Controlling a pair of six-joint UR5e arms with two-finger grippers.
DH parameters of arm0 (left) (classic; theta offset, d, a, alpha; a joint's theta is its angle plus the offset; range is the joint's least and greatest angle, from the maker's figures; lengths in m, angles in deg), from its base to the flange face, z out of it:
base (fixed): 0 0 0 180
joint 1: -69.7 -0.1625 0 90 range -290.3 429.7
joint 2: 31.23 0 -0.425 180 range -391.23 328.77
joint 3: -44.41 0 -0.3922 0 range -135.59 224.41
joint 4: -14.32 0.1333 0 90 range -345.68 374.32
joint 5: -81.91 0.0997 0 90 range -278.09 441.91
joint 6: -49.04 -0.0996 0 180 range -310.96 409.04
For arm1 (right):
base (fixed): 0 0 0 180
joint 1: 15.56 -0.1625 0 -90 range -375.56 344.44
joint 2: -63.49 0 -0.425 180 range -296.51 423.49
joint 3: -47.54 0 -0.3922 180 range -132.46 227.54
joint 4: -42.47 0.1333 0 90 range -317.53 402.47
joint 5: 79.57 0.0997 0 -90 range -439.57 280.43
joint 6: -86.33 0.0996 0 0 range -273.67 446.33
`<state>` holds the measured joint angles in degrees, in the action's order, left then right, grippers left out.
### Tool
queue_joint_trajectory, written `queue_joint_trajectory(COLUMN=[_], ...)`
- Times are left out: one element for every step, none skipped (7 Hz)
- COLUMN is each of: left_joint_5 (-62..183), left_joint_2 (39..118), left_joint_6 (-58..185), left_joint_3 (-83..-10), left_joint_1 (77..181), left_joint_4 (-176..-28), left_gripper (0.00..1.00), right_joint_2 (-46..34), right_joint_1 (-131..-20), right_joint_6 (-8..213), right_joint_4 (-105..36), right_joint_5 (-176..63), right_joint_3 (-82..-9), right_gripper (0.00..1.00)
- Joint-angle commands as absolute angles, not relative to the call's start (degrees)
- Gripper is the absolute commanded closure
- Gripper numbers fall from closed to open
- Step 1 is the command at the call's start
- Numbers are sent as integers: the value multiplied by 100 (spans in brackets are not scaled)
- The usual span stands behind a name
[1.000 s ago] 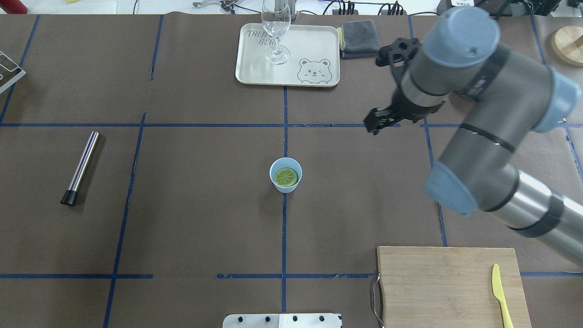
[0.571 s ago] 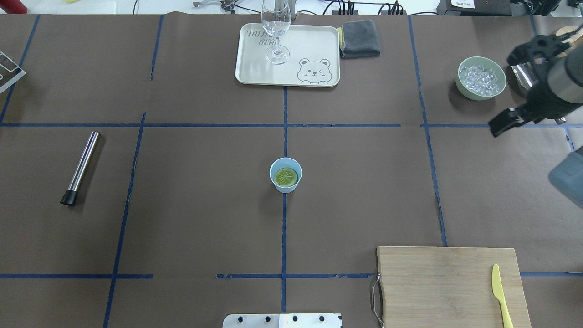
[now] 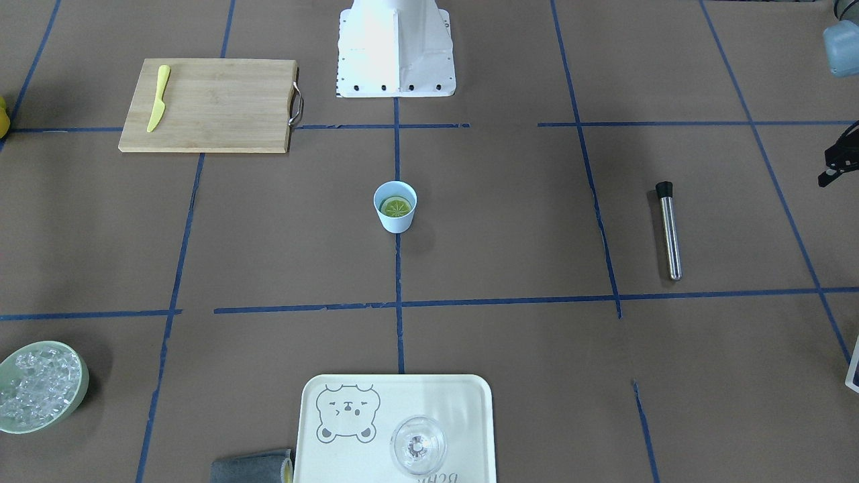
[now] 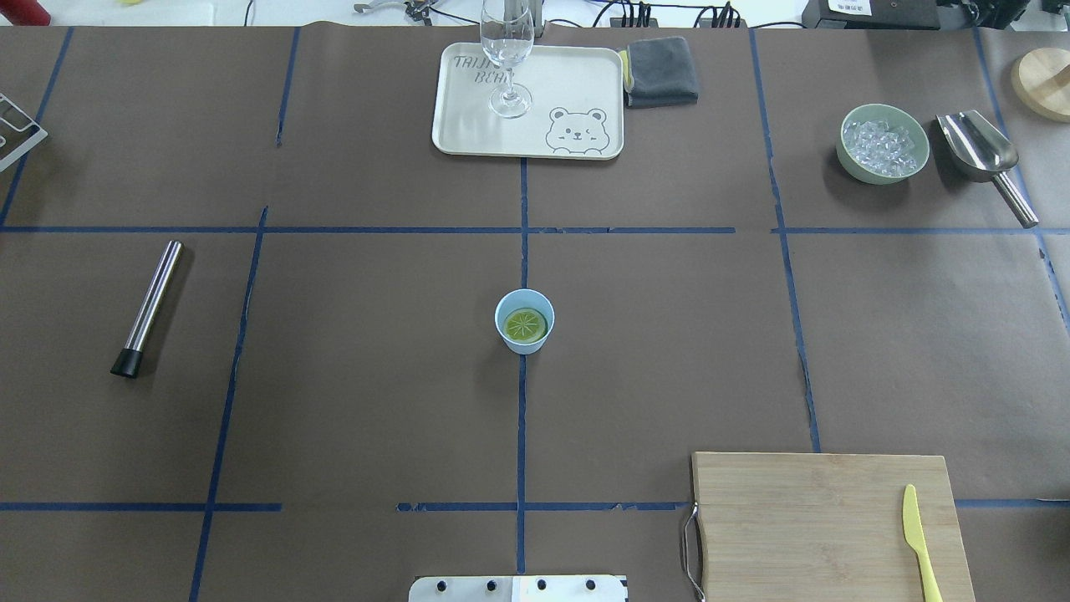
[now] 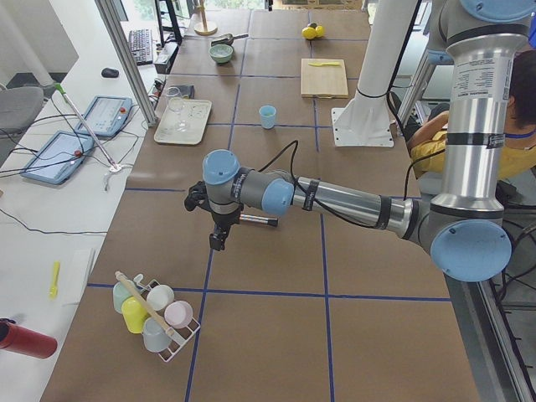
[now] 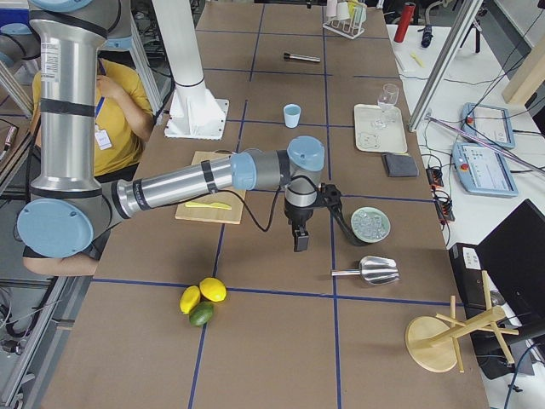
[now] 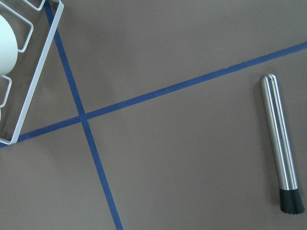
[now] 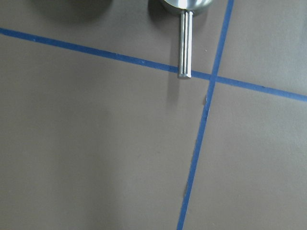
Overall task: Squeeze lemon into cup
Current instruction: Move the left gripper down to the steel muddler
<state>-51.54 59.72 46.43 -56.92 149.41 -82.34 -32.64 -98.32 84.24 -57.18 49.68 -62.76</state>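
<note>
Left pincer (image 5: 217, 244): empty; whether open or closed we cannot tell.
Right pincer (image 6: 301, 245): empty; whether open or closed we cannot tell.
Lemon (image 4: 526, 325): we find it inside the cup (image 4: 522, 298), well apart from either pincer.

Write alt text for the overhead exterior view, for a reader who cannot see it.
A light-blue cup stands mid-table with a lemon slice lying inside it; no robot arm is in frame. A steel rod lies left, a tray with a glass at the far edge, a cutting board with a yellow knife near right.
</note>
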Motion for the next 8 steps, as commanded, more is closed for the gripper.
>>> queue_joint_trajectory(left_joint_5=[-5107, -5090, -5081, -5098, -5072, -4785, -4643, -4311], left_joint_2=[6140, 6150, 6246, 6499, 6501, 6484, 6484, 6484], left_joint_6=[4605, 4692, 4893, 5643, 6651, 6940, 7178, 7528], left_joint_3=[-5650, -5536, -5500, -5117, -5043, -5103, -5078, -5060], left_joint_1=[14907, 14898, 14889, 14741, 14679, 14356, 13892, 13461], left_joint_4=[-9196, -10212, -11336, -12018, -12390, -12472, -12281, -12062], left_gripper=[0, 0, 0, 0, 0, 0, 0, 0], right_joint_2=[-3486, -3503, -3564, -3608, -3626, -3635, -3627, -3627], right_joint_1=[-10143, -10134, -10143, -10143, -10152, -10152, -10152, -10152], right_joint_6=[8141, 8149, 8158, 8184, 8185, 8185, 8158, 8150], right_joint_4=[-5711, -5720, -5711, -5711, -5711, -5711, -5711, -5711], right_joint_5=[5148, 5157, 5157, 5165, 5165, 5165, 5148, 5139], right_joint_3=[-6162, -6153, -6153, -6153, -6153, -6171, -6153, -6153], right_gripper=[0, 0, 0, 0, 0, 0, 0, 0])
